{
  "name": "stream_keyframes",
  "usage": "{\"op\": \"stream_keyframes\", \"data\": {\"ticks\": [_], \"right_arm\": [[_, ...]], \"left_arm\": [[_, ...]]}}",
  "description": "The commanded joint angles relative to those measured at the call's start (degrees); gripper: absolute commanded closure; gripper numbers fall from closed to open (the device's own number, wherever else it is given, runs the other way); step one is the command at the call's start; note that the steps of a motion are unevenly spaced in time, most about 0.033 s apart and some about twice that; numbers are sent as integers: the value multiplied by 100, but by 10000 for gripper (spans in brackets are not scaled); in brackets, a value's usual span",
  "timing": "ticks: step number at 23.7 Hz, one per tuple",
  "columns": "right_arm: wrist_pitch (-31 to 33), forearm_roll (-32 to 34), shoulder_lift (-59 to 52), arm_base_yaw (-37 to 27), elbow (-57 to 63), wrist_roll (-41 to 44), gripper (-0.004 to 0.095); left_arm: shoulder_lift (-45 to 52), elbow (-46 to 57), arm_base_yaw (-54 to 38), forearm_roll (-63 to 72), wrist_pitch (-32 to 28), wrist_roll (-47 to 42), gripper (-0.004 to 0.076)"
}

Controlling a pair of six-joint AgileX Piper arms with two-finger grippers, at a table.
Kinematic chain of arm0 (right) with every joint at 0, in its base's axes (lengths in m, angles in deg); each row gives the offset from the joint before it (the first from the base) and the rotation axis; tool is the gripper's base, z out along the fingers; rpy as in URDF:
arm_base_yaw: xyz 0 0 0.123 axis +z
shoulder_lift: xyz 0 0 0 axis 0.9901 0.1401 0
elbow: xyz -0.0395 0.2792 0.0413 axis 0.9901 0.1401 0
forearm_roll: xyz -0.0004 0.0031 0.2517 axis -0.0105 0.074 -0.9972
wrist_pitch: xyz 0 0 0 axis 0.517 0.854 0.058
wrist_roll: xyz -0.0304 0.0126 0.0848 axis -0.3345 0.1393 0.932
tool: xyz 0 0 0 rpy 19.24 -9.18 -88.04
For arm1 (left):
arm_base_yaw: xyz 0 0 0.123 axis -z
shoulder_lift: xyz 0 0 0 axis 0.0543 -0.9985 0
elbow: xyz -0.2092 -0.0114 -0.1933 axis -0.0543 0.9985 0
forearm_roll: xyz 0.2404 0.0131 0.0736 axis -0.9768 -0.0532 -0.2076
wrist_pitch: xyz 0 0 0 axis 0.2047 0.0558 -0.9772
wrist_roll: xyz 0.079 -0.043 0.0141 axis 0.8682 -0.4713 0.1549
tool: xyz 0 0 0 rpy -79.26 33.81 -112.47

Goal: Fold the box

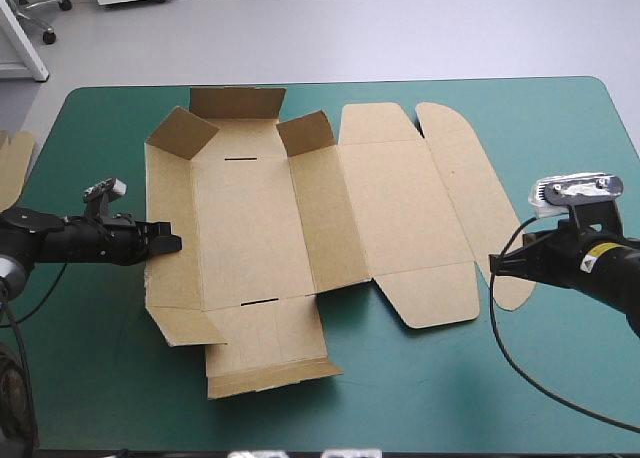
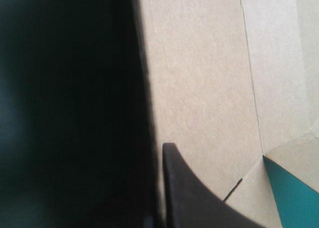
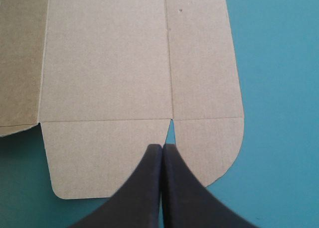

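The brown box (image 1: 380,198) lies as a cut sheet in the middle of the teal-green table. Its far end flaps and two corner tabs stand up, and the lid panel with rounded flaps lies flat to the right. My left gripper (image 1: 170,243) is at the sheet's left edge. In the left wrist view it (image 2: 158,149) is shut on that edge of the box (image 2: 199,88), one finger on top of the board. My right gripper (image 1: 497,264) hovers by the lid's near right corner. It (image 3: 162,147) is shut and holds nothing, tips over the notch between two flaps of the box (image 3: 109,63).
An edge of more brown board (image 1: 12,163) shows at the table's left edge. Bare teal-green cover (image 1: 450,398) runs along the near side and the right side of the box.
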Motion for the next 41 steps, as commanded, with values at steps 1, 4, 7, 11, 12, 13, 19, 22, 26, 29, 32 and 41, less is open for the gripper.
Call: {"op": "stream_keyframes", "data": {"ticks": [1, 4, 7, 11, 12, 13, 19, 22, 26, 29, 32, 41], "right_arm": [[-318, -63, 86, -20, -119, -8, 942], [-340, -187, 122, -20, -119, -8, 942], [-345, -270, 166, -20, -119, -66, 942], [-344, -270, 179, -20, -119, -66, 942], [-344, -270, 179, -20, -119, -66, 942], [-344, -270, 179, -20, -119, -66, 942], [-332, -270, 242, -20, -119, -66, 942], [-343, -270, 358, -20, -119, -66, 942], [-343, -279, 410, -20, -119, -66, 942], [-274, -224, 410, -20, -119, -66, 942], [-258, -171, 410, -20, -119, -51, 942], [-304, -118, 410, -20, -119, 12, 942]], "left_arm": [[567, -246, 340, -107, -229, -21, 738], [712, -384, 654, -369, -386, -106, 738], [739, -595, 901, -377, -535, -106, 738], [739, -933, 1184, -809, -817, -196, 738], [739, -1047, 1242, -1005, -887, -209, 738], [739, -1123, 1279, -1129, -922, -209, 738], [718, -1853, 1369, -2494, -1155, -212, 738], [594, -2356, 1586, -2841, -1234, 132, 738], [81, -2846, 2424, -3591, -1182, 147, 738], [-368, -3180, 3272, -4276, -1248, 71, 738], [-626, -3490, 4058, -4932, -1557, 62, 738], [-557, -3715, 4882, -6648, -1770, -519, 738]]}}
